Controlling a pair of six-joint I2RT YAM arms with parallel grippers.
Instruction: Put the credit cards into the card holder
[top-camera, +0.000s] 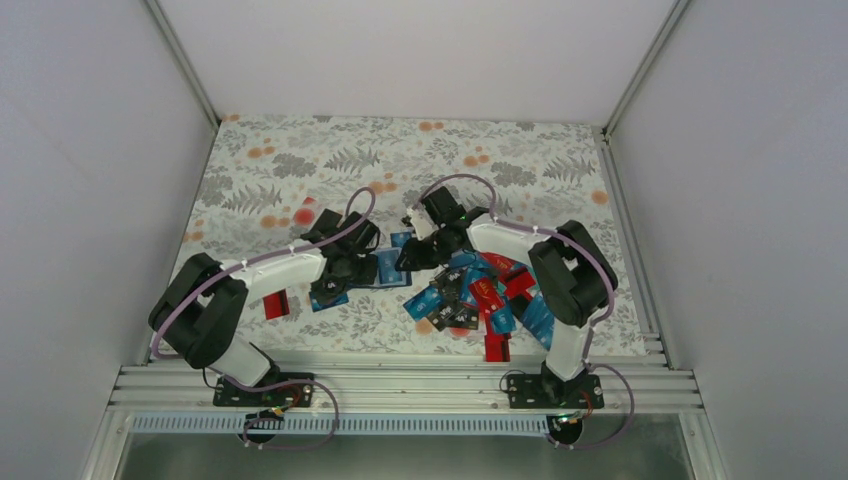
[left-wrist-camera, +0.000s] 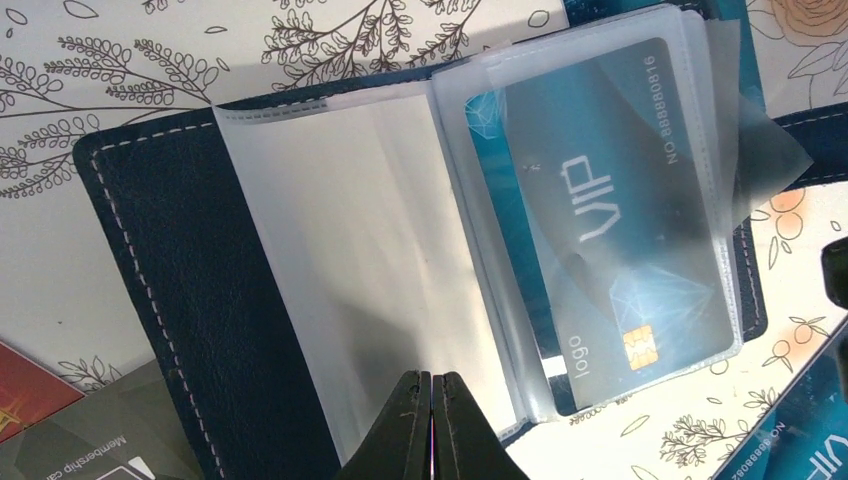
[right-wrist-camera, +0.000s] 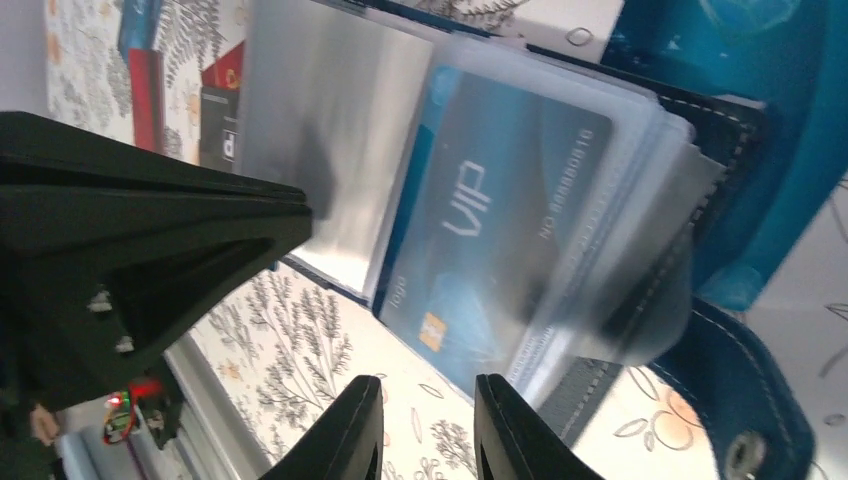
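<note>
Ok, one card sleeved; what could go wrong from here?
The teal VIP card lies in a loose, fanned clear plastic sleeve and the right gripper is open, so it could slide out. The left gripper is shut at an empty sleeve's thin edge; tugging may drag the dark navy card holder.

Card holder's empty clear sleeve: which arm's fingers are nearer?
Left. Left arm's fingers are shut at the edge of the empty sleeve; right arm's fingers hover beside the VIP card.

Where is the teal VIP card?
Left wrist view: the teal plastic VIP card sits in a clear sleeve on the right half of the open navy card holder, above-right of the left gripper.
</note>
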